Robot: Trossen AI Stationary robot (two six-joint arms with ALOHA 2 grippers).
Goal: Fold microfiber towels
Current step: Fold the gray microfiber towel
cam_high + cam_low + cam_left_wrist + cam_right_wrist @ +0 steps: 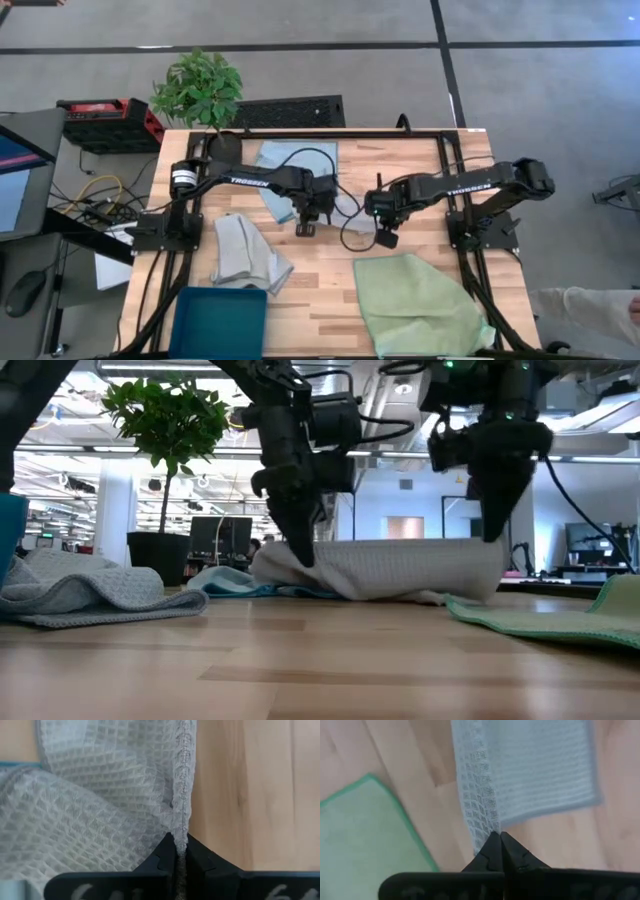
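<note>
A pale grey towel (400, 568) hangs stretched between my two grippers at the table's middle, its lower part on the wood. My left gripper (305, 228) is shut on one upper end and my right gripper (386, 238) on the other. A light blue towel (297, 160) lies flat toward the far edge. A second pale grey towel (245, 255) lies crumpled at the near left. The larger light green towel (415, 300) lies spread at the near right. My left gripper pinches the grey towel's hemmed edge (181, 827) between its two shut fingers, coming from above and pointing down (300, 550). The cloth falls away below the fingers and its lower part lies on the table. One layer or several, I cannot tell. My right gripper pinches the towel's other upper end (487, 827) between its two shut fingers, from above, pointing down (490, 535). The top edge runs nearly straight across to the left gripper. The cloth below it reaches down to the table (470, 592).
A dark teal-blue bin (218, 320) stands at the near left edge. A potted plant (200, 90) stands at the far left corner. Black cables (355, 235) loop over the table's middle between the arms. Bare wood shows at the near middle (320, 290).
</note>
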